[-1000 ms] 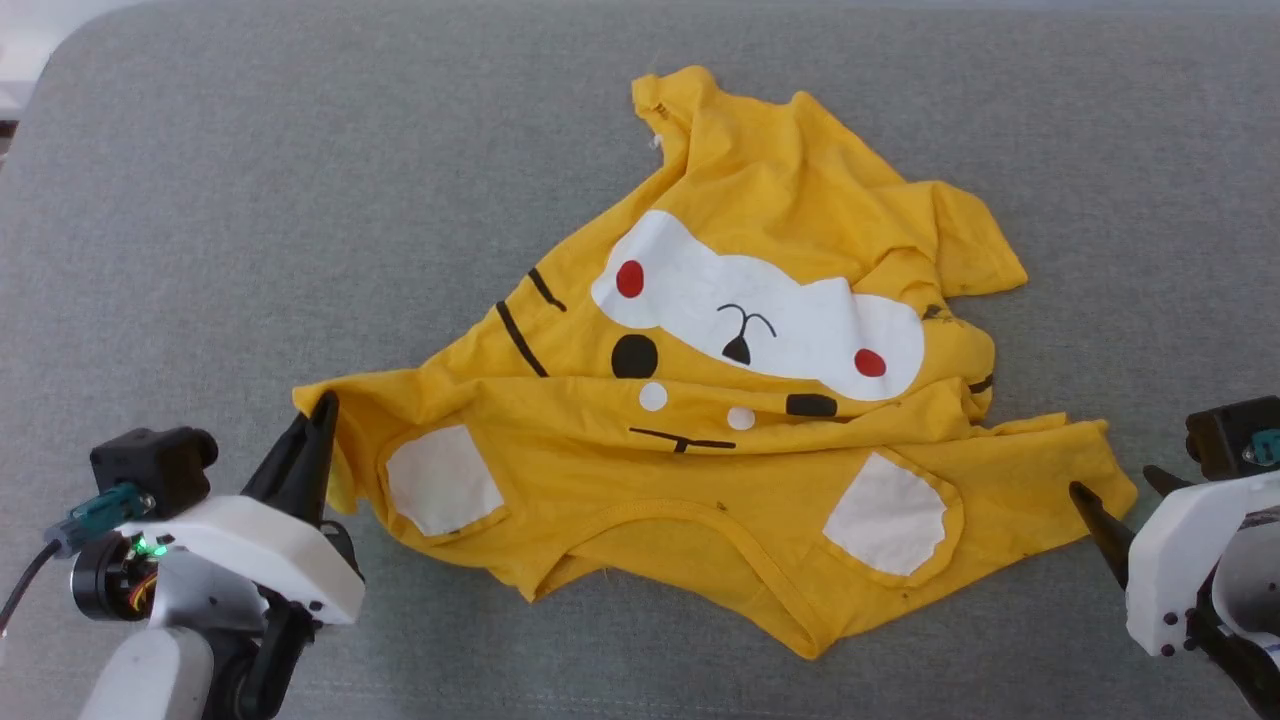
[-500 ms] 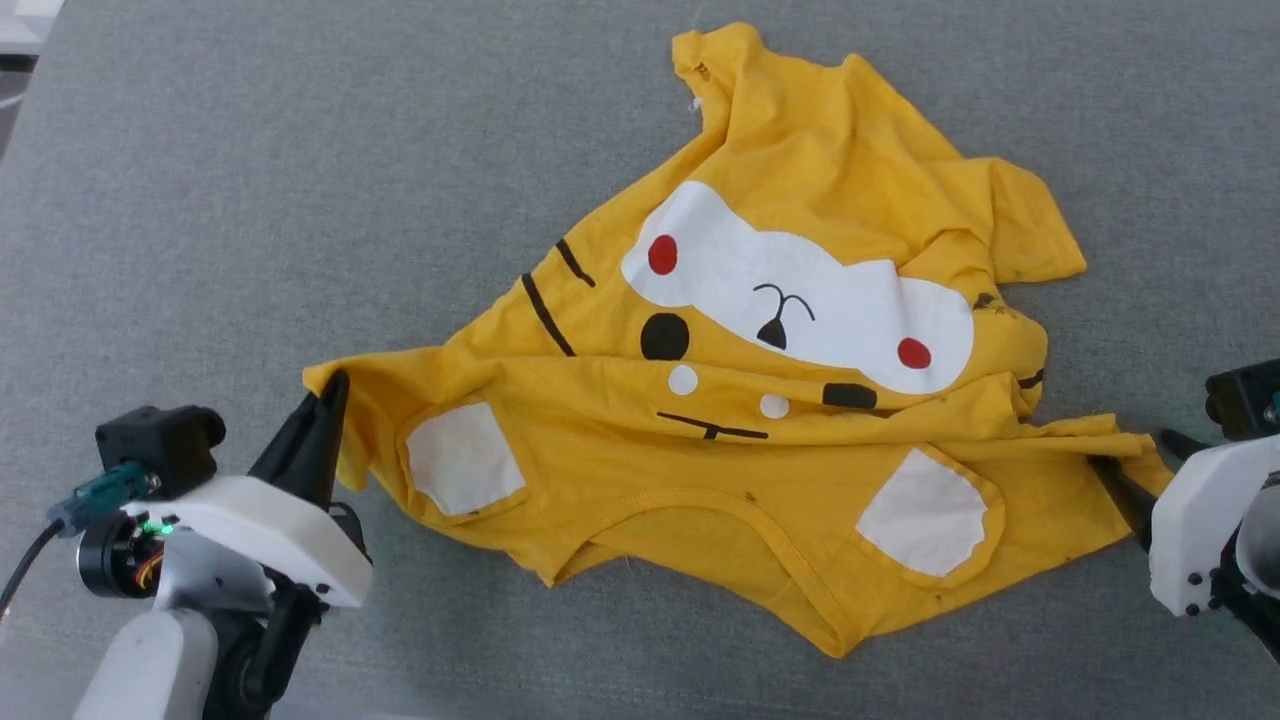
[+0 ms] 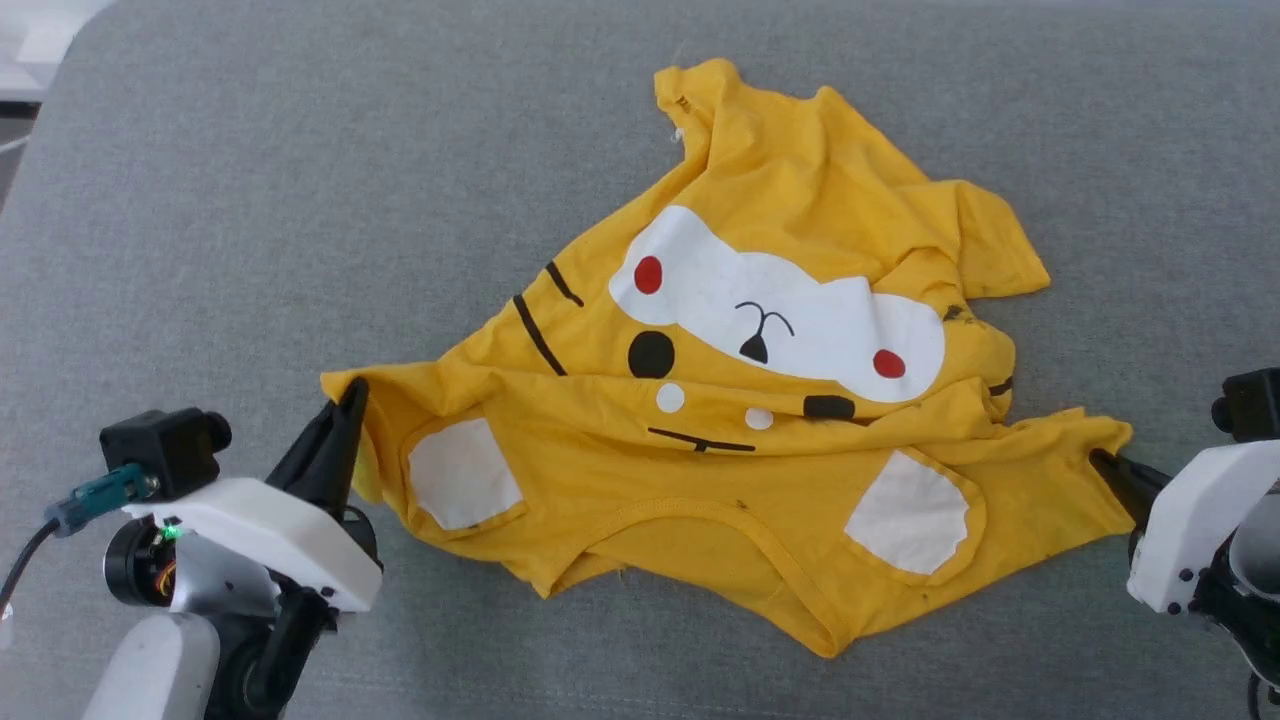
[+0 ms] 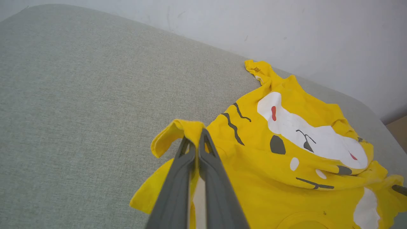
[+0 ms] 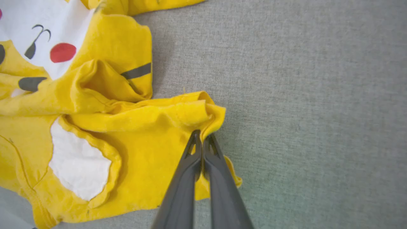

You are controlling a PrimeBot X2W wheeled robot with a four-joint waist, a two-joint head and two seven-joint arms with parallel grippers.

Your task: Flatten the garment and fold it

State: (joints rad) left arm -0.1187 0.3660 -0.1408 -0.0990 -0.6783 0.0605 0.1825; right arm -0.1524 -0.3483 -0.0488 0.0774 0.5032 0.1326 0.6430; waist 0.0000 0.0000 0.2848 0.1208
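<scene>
The garment (image 3: 760,420) is a bright yellow T-shirt with a white cartoon-face print, red dots and black lines, lying crumpled on the grey padded surface (image 3: 300,200). Its neckline faces me, with a white patch on each side. My left gripper (image 3: 352,398) is shut on the garment's left corner (image 4: 187,127), the cloth pinched between the fingers (image 4: 178,178). At the right edge of the head view, my right gripper (image 3: 1098,462) is shut on the right corner (image 5: 210,114). In the right wrist view the fingertips (image 5: 197,143) meet with yellow cloth between them.
Bare grey padded surface surrounds the garment on all sides. A pale wall (image 4: 286,28) rises behind the surface's far rounded edge in the left wrist view. A strip of floor (image 3: 20,120) shows past the surface's left corner.
My right gripper has moved in onto the garment's right corner and shut on it; a second ago it stood open beside it. The left gripper stays shut on its corner. The camera shifted slightly.
</scene>
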